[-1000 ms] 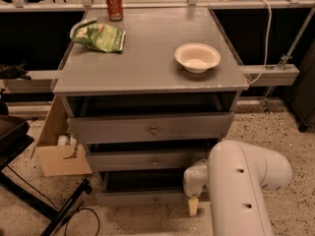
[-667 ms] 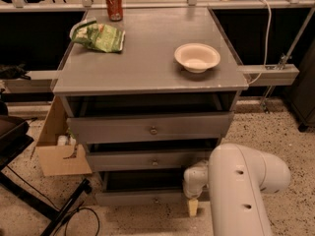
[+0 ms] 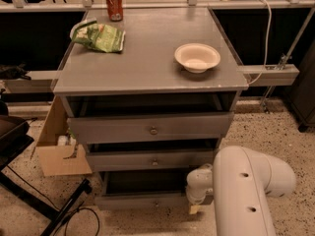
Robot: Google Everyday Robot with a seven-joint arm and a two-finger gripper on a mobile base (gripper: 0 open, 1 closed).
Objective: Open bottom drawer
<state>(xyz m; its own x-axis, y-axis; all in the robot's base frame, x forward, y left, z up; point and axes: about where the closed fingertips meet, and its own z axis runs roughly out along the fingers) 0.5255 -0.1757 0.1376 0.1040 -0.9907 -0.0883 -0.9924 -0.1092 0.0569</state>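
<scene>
The grey cabinet (image 3: 147,73) has three drawers. The bottom drawer (image 3: 140,200) is the lowest one, with a slim grey front. It stands pulled out a little, and a dark gap shows above its front. Its small knob (image 3: 156,204) is faint. My gripper (image 3: 194,206) is at the right end of the bottom drawer's front, low near the floor. My white arm (image 3: 246,191) comes in from the lower right and hides the drawer's right corner. The middle drawer (image 3: 152,160) and the top drawer (image 3: 150,128) also stand slightly out.
On the cabinet top are a white bowl (image 3: 197,57), a green snack bag (image 3: 101,36) and a red can (image 3: 114,5). A cardboard box (image 3: 56,149) stands on the floor at the left. Black chair legs and a cable (image 3: 69,213) lie at the lower left. A grey rail (image 3: 268,75) runs to the right.
</scene>
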